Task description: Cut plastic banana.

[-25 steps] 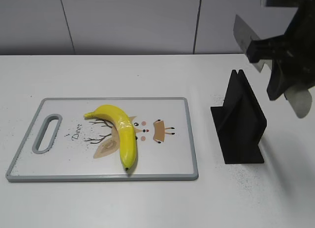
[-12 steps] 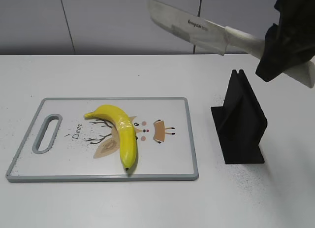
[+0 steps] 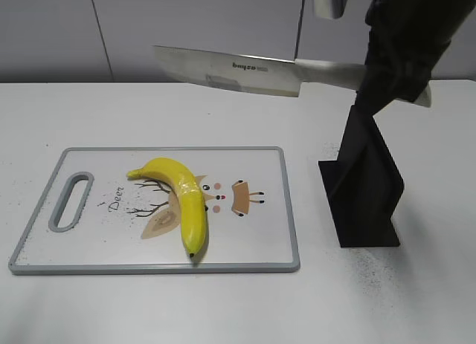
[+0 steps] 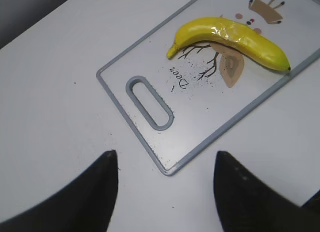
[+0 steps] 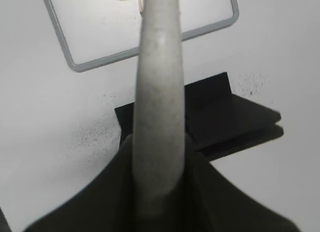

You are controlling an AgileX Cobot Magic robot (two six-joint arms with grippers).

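The plastic banana (image 3: 182, 197) is glossy yellow with a dark tip and lies whole on the white cutting board (image 3: 89, 247); it also shows in the left wrist view (image 4: 235, 39). My right gripper (image 3: 390, 80) is shut on the grey handle of a white knife (image 3: 230, 70), blade held level in the air, pointing left, well above the board's far edge. In the right wrist view the handle (image 5: 159, 91) sits between the jaws (image 5: 159, 157). My left gripper (image 4: 165, 159) is open and empty above the table by the board's handle-end corner (image 4: 167, 169); it is out of the exterior view.
A black knife stand (image 3: 364, 188) stands upright on the table right of the board, below my right gripper; it also shows in the right wrist view (image 5: 225, 117). The board has a slot handle (image 3: 71, 201) at its left end. A grey wall runs behind the table.
The right arm swung the knife leftward; the blade went from tilted near the stand to level over the board's far side. Banana and board have not moved.
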